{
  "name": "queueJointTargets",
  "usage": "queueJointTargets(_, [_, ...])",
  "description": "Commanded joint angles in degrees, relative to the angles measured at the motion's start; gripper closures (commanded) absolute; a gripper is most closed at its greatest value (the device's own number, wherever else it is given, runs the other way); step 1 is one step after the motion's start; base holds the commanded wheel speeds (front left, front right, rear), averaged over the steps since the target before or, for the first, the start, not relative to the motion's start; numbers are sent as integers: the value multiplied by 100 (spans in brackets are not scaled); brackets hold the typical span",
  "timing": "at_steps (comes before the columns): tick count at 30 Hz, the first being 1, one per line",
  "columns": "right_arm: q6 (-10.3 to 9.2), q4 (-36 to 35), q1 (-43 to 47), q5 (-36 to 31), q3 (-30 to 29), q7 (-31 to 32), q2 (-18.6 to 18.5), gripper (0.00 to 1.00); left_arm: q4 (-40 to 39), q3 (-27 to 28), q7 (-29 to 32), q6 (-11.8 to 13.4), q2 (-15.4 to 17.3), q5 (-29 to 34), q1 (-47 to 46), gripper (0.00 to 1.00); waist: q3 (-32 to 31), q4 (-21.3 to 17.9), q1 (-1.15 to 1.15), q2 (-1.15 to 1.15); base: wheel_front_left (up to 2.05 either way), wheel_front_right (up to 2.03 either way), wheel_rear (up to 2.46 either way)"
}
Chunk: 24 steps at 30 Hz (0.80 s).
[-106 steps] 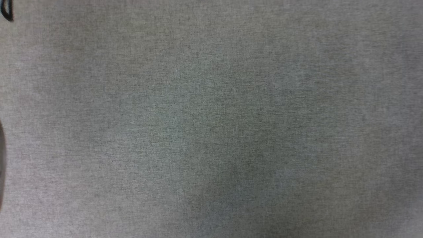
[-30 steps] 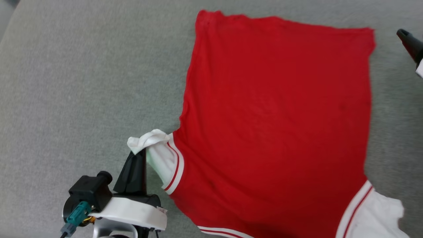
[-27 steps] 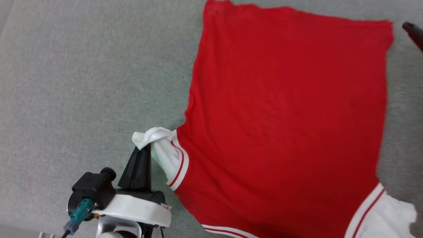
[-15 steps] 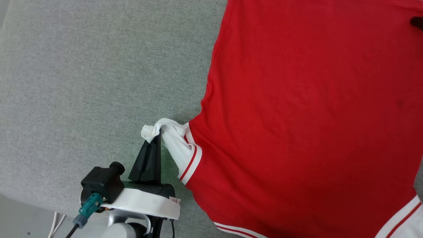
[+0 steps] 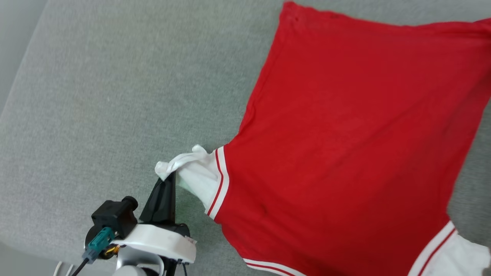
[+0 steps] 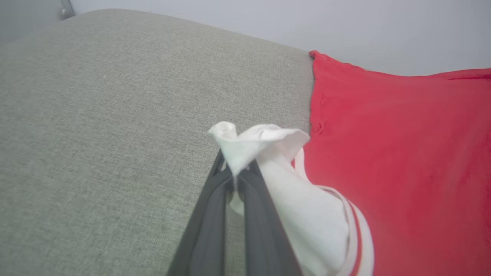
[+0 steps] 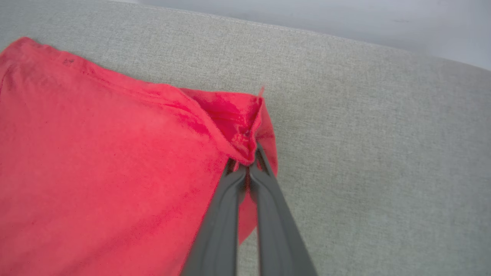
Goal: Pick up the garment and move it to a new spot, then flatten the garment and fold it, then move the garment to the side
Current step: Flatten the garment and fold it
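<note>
A red jersey shirt with white sleeves (image 5: 345,153) is stretched diagonally.
The sleeve (image 5: 193,174) is pinched at lower left by the left gripper (image 5: 168,179), the hem corner (image 7: 245,119) at upper right by the right gripper (image 7: 247,165).

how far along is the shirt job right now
Not done yet: the garment is held spread, plain red side up, on the grey surface. In hand: left gripper pinches the white sleeve, right gripper pinches a red corner, likely flattening. Left: folding it and moving it aside.
</note>
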Motion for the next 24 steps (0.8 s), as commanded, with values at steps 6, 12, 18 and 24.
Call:
queueJointTargets(6, [-4,-850,919,300,538,231,-412,100,73,168,124,138,207,-79,348,100,-980,-707,-1,0,0,0,0])
queueJointTargets(12, [-4,-2068,2584,666,592,699,-745,100,-1,365,255,362,383,-153,778,100,-1498,-1304,-1,0,0,0,0])
queueJointTargets(18, [-4,-3015,4789,881,203,1180,-512,100,-139,456,394,501,506,-207,1064,100,-1698,-1698,-1,0,0,0,0])
queueJointTargets(24, [-4,-3411,6196,1082,-65,1221,117,33,-229,514,488,566,582,-254,1136,100,-1703,-1873,-1,0,0,0,0])
